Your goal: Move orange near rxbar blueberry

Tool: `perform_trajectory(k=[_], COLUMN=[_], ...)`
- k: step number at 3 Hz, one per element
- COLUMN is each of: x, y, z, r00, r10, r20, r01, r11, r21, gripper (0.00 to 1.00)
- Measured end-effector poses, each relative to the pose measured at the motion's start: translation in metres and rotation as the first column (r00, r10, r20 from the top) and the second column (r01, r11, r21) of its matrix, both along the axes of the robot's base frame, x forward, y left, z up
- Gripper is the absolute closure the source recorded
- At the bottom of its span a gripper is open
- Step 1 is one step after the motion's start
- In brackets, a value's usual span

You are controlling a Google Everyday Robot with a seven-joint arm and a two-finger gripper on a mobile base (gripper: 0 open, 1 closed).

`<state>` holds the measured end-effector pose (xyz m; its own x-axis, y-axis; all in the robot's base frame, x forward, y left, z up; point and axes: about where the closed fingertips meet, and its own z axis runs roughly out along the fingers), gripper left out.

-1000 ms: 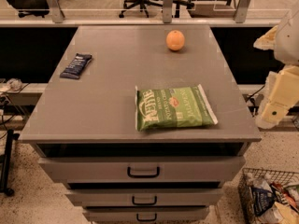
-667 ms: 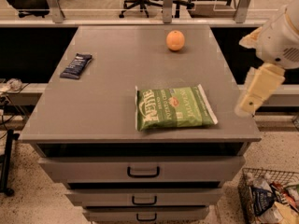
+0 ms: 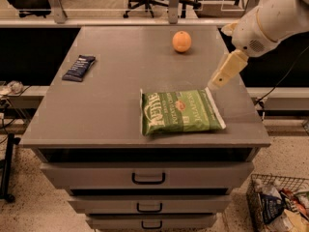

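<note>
The orange (image 3: 182, 41) is a small round fruit resting at the far middle of the grey cabinet top (image 3: 120, 86). The rxbar blueberry (image 3: 78, 67) is a flat dark navy bar lying near the left edge. My gripper (image 3: 218, 81) hangs from the white arm at the right. It is above the top's right side, just off the upper right corner of the green chip bag. It sits to the right of the orange, nearer to the camera, and holds nothing that I can see.
A large green chip bag (image 3: 181, 111) lies flat at the front right of the top. Drawers (image 3: 147, 177) run below the front edge. A wire basket (image 3: 280, 204) of items stands on the floor at the lower right. Office chairs stand behind the far rail.
The arm has swung in from the right edge, and the gripper now hangs over the cabinet top by the chip bag's corner. The orange, bar and bag have not moved.
</note>
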<state>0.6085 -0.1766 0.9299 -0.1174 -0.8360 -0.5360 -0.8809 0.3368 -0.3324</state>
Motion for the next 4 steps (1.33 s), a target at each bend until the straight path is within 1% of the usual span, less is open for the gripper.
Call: perform_trajectory(k=[1,2,3,4], x=[0.07,0.07,0.082,0.116], y=[0.012,0.012,0.015,0.019], z=[0.009,0.009,0.007,0.006], r00=[0.998,0.9981,0.9954,0.9839], r10=[0.005,0.006,-0.019,-0.078], r20=[0.062,0.062,0.094,0.161], r01=[-0.012,-0.013,0.004,0.04], r11=[0.994,0.994,0.989,0.973], r21=[0.113,0.113,0.149,0.229], gripper=[0.0,0.0,0.0,0.0])
